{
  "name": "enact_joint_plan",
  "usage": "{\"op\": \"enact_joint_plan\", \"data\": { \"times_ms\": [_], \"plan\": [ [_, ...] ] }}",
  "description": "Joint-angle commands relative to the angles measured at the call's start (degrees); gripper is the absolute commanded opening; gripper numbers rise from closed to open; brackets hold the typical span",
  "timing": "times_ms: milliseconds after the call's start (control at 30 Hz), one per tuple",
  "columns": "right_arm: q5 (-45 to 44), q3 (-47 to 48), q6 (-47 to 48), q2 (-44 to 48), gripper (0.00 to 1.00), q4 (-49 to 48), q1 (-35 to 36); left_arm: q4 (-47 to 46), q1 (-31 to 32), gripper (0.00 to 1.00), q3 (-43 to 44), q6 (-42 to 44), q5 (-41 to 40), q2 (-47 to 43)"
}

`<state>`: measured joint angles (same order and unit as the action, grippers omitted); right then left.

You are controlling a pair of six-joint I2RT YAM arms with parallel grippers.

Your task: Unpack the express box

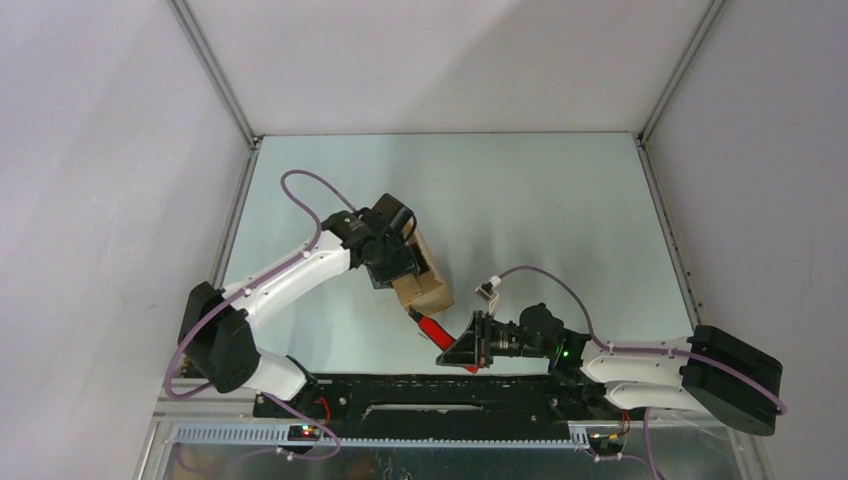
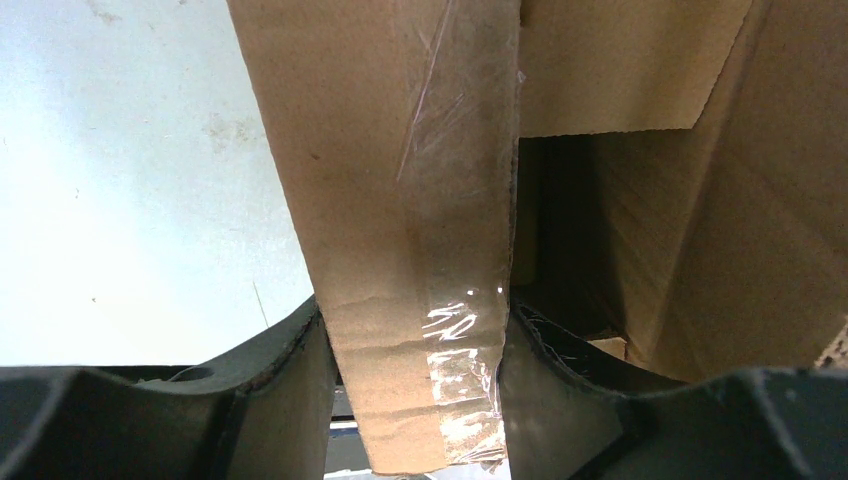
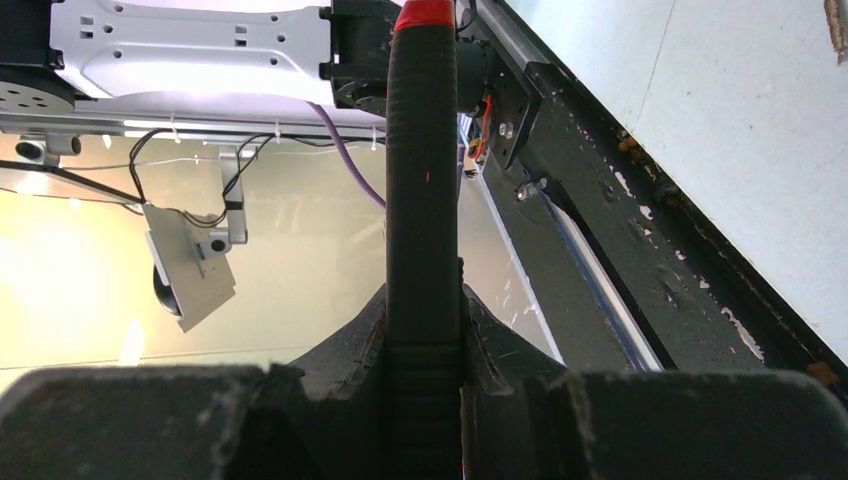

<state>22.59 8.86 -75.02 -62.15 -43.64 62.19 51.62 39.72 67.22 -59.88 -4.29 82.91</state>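
Note:
The express box (image 1: pixel 424 280), a small brown carton, sits mid-table with its flaps open. My left gripper (image 1: pixel 397 262) is shut on one taped flap of the express box (image 2: pixel 400 250); the flap runs between both fingers (image 2: pixel 290 390), and the dark open inside of the box shows to the right. My right gripper (image 1: pixel 470 345) is shut on the red-and-black utility knife (image 1: pixel 432 329), whose black handle (image 3: pixel 422 200) runs roughly level between the fingers (image 3: pixel 350 350) with its red part reaching toward the box. The knife's tip lies just below the box's near corner.
The black base rail (image 1: pixel 430 395) with both arm mounts runs along the near edge. Grey walls (image 1: pixel 120 150) close in the pale table on the left, back and right. A purple cable (image 1: pixel 540 275) loops over the right arm.

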Motion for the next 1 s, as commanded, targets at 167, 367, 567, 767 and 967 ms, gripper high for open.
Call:
{"op": "enact_joint_plan", "data": {
  "times_ms": [167, 367, 567, 767, 967],
  "plan": [
    [-0.71, 1.94, 0.22, 0.39, 0.0, -3.12, 0.04, -1.32, 0.15, 0.09, -1.78, 0.46, -0.1, -3.07],
    [-0.89, 2.07, 0.56, 1.38, 0.0, -1.99, 0.04, -1.69, 0.33, 0.09, -2.09, 0.42, 0.16, -2.81],
    [-0.88, 1.97, 0.53, 1.43, 0.0, -1.79, 0.03, -1.74, 0.46, 0.08, -1.75, 0.29, 0.18, -2.84],
    [-0.79, 1.95, 0.35, 0.85, 0.0, -2.15, -0.05, -1.69, 0.73, 0.08, -2.0, 0.13, 0.17, -3.1],
    [-1.13, 1.81, 0.15, 0.93, 0.0, -2.07, -0.03, -1.87, 1.13, 0.08, -2.18, -0.06, 0.21, -3.04]
  ]
}}
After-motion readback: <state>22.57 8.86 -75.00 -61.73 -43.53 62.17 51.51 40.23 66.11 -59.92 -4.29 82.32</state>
